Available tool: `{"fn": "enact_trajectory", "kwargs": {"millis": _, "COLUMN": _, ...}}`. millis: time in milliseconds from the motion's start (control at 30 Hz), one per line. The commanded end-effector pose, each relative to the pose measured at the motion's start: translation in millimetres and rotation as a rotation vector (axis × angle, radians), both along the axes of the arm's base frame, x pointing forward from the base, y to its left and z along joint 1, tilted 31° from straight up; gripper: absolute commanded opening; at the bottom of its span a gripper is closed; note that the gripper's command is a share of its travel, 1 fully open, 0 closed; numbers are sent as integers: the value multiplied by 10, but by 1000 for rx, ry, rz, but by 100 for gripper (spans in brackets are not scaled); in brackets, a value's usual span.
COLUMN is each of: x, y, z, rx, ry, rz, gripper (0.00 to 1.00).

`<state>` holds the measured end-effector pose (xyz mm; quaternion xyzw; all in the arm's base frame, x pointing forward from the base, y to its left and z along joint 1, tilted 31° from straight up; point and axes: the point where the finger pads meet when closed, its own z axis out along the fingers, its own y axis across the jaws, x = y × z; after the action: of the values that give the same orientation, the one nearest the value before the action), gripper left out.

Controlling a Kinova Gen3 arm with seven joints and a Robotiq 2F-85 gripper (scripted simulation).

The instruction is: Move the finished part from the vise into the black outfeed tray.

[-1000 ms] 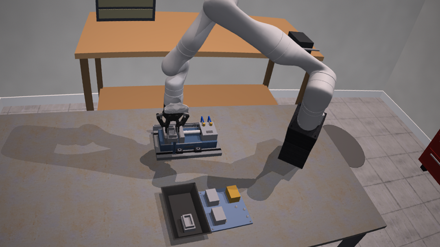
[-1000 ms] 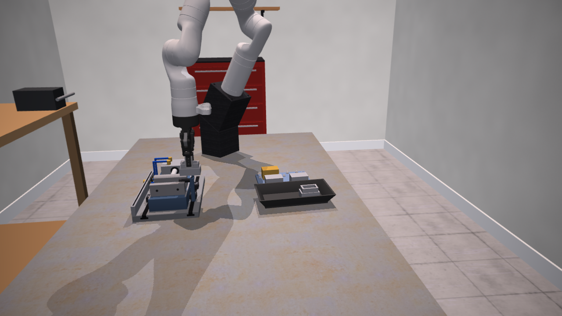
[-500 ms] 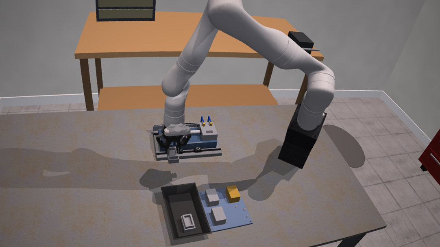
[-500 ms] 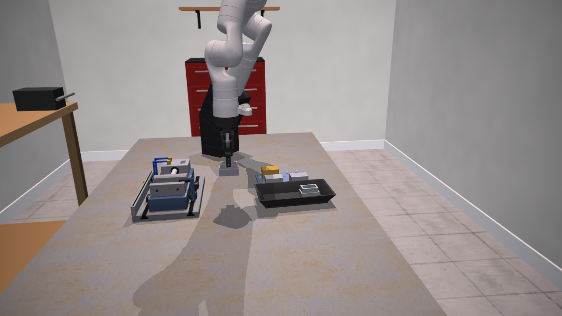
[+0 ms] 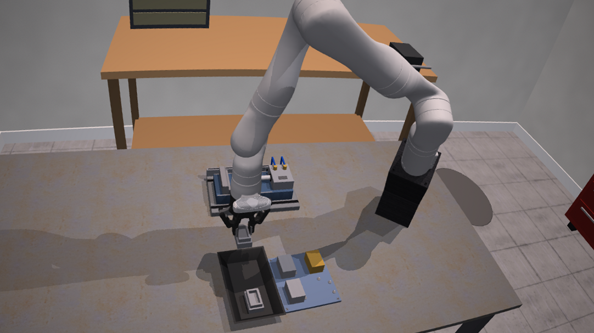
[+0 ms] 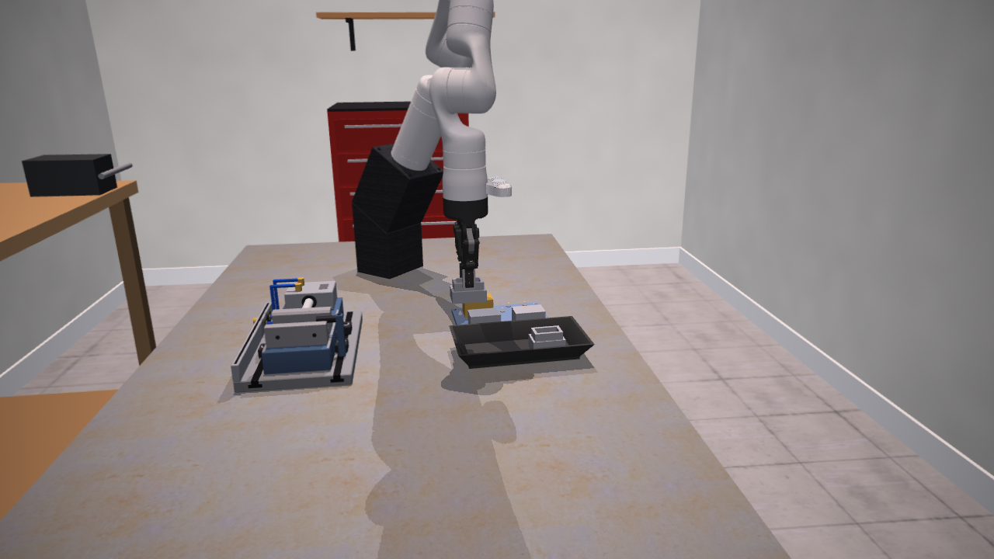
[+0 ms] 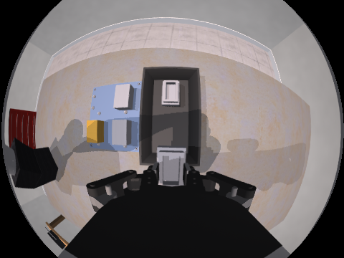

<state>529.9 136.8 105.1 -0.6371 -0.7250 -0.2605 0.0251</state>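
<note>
My gripper is shut on the finished part, a grey block with a pocket on top. The part hangs upright in the air by the near-vise end of the black outfeed tray, above the tray's rim level. The other finished part lies in the far end of the tray, pocket up. The vise stands behind the gripper in the top view and is partly hidden there by the arm.
A blue plate adjoins the tray's side. It carries two plain grey blocks, a yellow block and small pins. The black robot base stands on the table.
</note>
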Motion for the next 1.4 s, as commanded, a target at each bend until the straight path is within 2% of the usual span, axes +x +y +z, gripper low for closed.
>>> {"fn": "enact_trajectory", "kwargs": {"millis": 0, "x": -59, "y": 202, "z": 115, "rx": 1, "ry": -9, "rz": 5, "gripper": 0}}
{"fn": "enact_trajectory", "kwargs": {"millis": 267, "x": -130, "y": 339, "z": 175, "rx": 3, "ry": -12, "rz": 8, "gripper": 0}}
{"fn": "enact_trajectory", "kwargs": {"millis": 1367, "x": -132, "y": 343, "z": 177, "rx": 3, "ry": -12, "rz": 8, "gripper": 0}}
